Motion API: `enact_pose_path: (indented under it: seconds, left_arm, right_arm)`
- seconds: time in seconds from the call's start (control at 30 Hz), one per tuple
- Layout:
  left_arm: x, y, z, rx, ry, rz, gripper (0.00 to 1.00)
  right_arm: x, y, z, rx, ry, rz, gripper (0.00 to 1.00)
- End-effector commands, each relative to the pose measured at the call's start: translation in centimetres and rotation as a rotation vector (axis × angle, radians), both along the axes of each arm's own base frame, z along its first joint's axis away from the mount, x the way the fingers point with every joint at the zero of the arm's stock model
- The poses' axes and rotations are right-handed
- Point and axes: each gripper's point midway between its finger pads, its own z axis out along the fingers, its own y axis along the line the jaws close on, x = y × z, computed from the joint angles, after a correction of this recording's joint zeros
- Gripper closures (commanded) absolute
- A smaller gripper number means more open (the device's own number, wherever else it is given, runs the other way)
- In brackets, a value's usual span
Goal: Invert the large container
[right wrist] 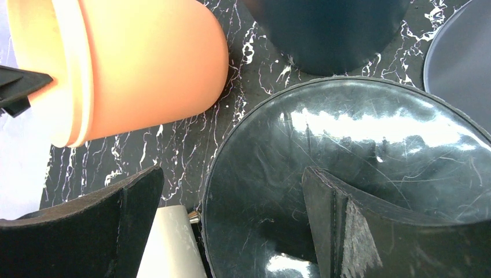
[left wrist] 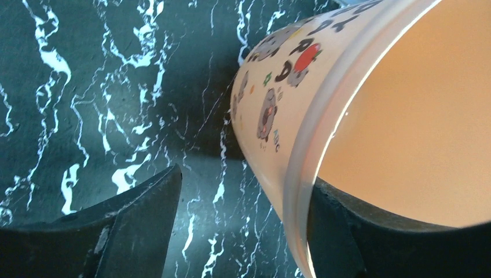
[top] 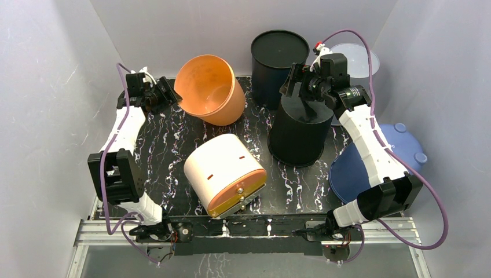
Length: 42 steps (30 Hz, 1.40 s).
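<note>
Well back on the marbled table (top: pixel 168 145), the large orange container (top: pixel 208 87) sits tilted near an upturned black container (top: pixel 295 139). The left gripper (left wrist: pixel 244 179) straddles the orange rim, jaws apart. The right gripper (right wrist: pixel 231 174), spread wide, hangs over the black base, perhaps touching.

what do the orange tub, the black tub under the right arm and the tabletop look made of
The orange tub looks like thin matte plastic: light glows through its wall. The black tub seems hard glossy plastic: its upturned base shows sheen and fine scratches. The tabletop is black with white veins, marble-look, possibly a printed sheet.
</note>
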Motion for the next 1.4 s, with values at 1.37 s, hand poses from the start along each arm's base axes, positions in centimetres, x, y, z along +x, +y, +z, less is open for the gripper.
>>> enact_pose_path:
  seconds: [1.37]
  left_arm:
    - [-9.5, 13.8, 11.0, 0.25, -0.019, 0.497, 0.09]
  right_arm:
    - [0.0, 0.1, 0.9, 0.016, -0.058, 0.01, 0.09]
